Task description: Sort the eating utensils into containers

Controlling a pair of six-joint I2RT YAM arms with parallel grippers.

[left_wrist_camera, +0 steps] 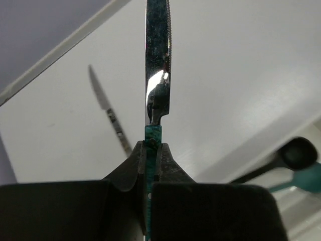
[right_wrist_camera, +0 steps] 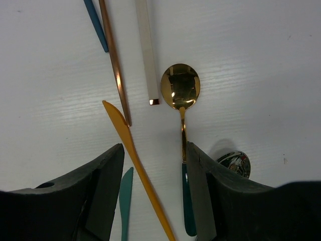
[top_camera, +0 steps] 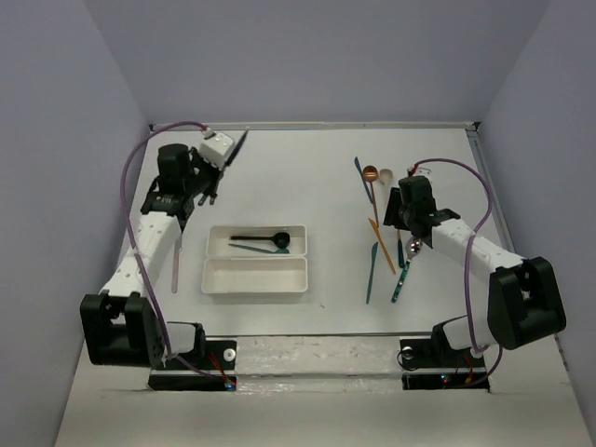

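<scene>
Right up against the lens, the left gripper [left_wrist_camera: 152, 150] is clamped tight, its two dark fingers [left_wrist_camera: 131, 168] pinching the teal handle of a knife [left_wrist_camera: 158, 75] whose silver blade sticks straight out ahead of them. Widening out, the white table [top_camera: 326, 186] fills the scene, and the left arm [top_camera: 149, 233] reaches up its left side, carrying that knife over the far left part of the table, beyond the trays. The right arm [top_camera: 466, 247] stretches in from the right. Its gripper [right_wrist_camera: 154, 150] hangs over the loose utensils with its jaws partly open and nothing in its grasp. Two white trays sit side by side in the middle, long sides touching: the near tray [top_camera: 254, 277] and the far tray [top_camera: 210, 244]. In the far one lies a black spoon [top_camera: 265, 240] with a teal utensil [top_camera: 253, 250] just beside it. Over on the right, the utensils lie scattered on the table. An orange knife [right_wrist_camera: 133, 155] runs diagonally under the gap between the open fingers, and a teal knife [right_wrist_camera: 125, 201] lies beside it. A gold spoon [right_wrist_camera: 180, 86] with a teal handle lies along the right finger. A copper handle [right_wrist_camera: 116, 70], a cream handle [right_wrist_camera: 144, 50] and a dark blue one [right_wrist_camera: 95, 25] lie farther out. A shiny silver spoon bowl [right_wrist_camera: 234, 163] peeks out past the right finger.
</scene>
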